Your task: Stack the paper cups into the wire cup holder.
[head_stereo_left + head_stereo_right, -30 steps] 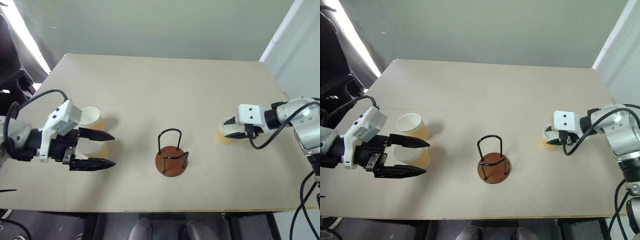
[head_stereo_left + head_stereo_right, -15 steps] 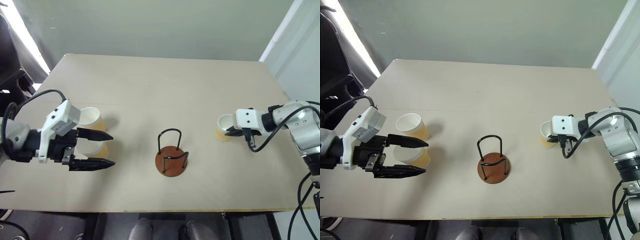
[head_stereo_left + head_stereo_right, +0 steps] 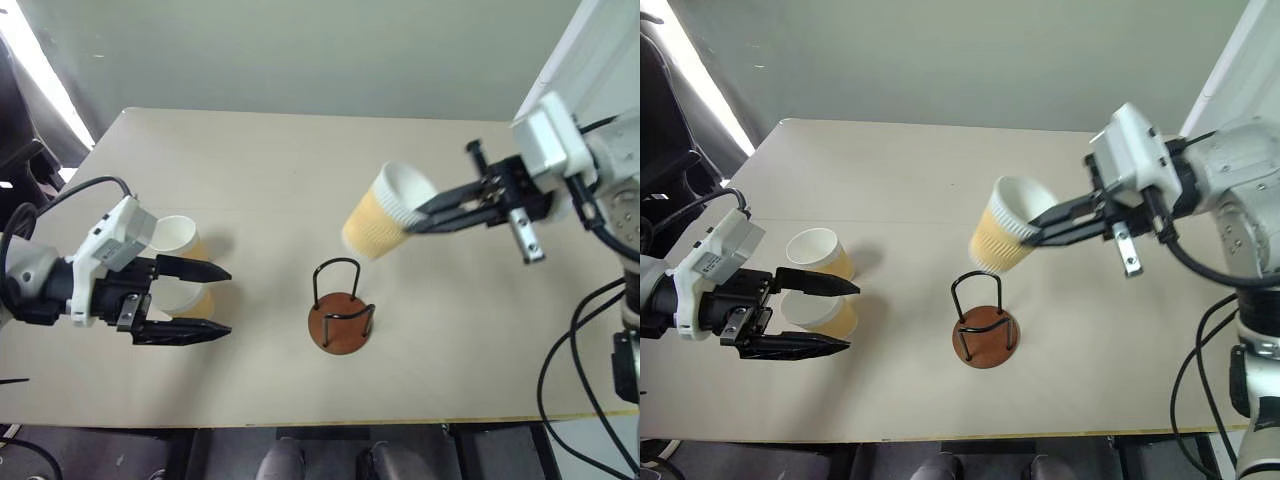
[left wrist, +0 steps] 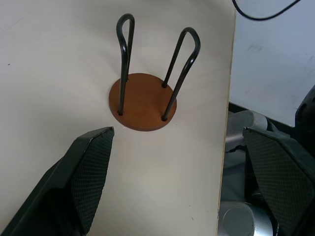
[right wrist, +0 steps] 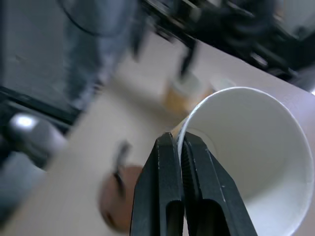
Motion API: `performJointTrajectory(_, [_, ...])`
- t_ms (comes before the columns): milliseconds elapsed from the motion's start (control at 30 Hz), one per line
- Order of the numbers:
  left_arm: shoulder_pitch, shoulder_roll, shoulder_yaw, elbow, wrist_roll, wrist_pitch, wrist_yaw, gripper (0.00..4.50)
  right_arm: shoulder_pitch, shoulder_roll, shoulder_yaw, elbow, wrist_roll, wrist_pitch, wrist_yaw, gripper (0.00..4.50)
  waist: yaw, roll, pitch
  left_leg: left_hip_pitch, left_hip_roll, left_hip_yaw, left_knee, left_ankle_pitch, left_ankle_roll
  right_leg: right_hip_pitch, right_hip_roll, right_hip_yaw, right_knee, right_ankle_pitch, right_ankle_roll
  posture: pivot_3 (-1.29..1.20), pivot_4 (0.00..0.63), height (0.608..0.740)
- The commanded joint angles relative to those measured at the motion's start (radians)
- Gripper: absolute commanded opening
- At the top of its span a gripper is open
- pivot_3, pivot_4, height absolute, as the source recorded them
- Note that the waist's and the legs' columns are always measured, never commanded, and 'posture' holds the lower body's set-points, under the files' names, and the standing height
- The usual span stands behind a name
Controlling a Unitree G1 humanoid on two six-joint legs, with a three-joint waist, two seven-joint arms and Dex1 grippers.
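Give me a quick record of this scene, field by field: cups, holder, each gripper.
held cup: lifted cup, tilted in the air above the holder, pinched at its rim
other cups: two upright on the table, by the left gripper
holder: empty, upright
right gripper: shut on the lifted cup
left gripper: open, holding nothing

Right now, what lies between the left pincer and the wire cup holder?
Only bare tabletop lies between the open left pincer and the wire cup holder; the left eye view shows it.
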Motion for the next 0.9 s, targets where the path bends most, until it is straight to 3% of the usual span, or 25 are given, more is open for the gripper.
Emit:
performJointTrajectory(33, [-0.007, -0.002, 0.012, -0.014, -0.006, -0.010, 0.004, 4.50, 0.025, 0.014, 0.021, -0.048, 0.002, 0.014, -0.046, 0.05, 0.002, 0.000, 0.000, 0.000, 0.000, 0.000, 0.000, 0.000, 0.000, 0.000, 0.000, 0.000, 0.000, 0.000, 0.000, 0.00, 0.150, 0.740])
performJointTrajectory(667, [0.010, 0.006, 0.103, -0.045, -0.074, 0.027, 0.012, 4.50, 0.119, 0.044, 0.163, -0.031, -0.191, -0.120, -0.085, 0.05, -0.001, 0.000, 0.000, 0.002, 0.000, 0.000, 0.001, 0.000, 0.000, 0.000, 0.000, 0.001, 0.001, 0.000, 0.000, 0.00, 0.150, 0.740])
performJointTrajectory(767, [0.018, 0.013, 0.093, -0.031, -0.047, 0.012, 0.009, 4.50, 0.122, 0.046, 0.175, -0.027, -0.211, -0.129, -0.088, 0.67, -0.001, 0.000, 0.000, 0.002, 0.000, 0.000, 0.001, 0.000, 0.000, 0.000, 0.000, 0.001, 0.001, 0.000, 0.000, 0.00, 0.150, 0.740])
performJointTrajectory(900, [0.031, 0.021, 0.086, -0.024, -0.014, -0.004, 0.006, 4.50, 0.121, 0.046, 0.178, -0.022, -0.225, -0.134, -0.093, 2.10, -0.001, 0.000, 0.000, 0.002, 0.000, 0.000, 0.001, 0.000, 0.000, 0.000, 0.000, 0.001, 0.001, 0.000, 0.000, 0.00, 0.150, 0.740])
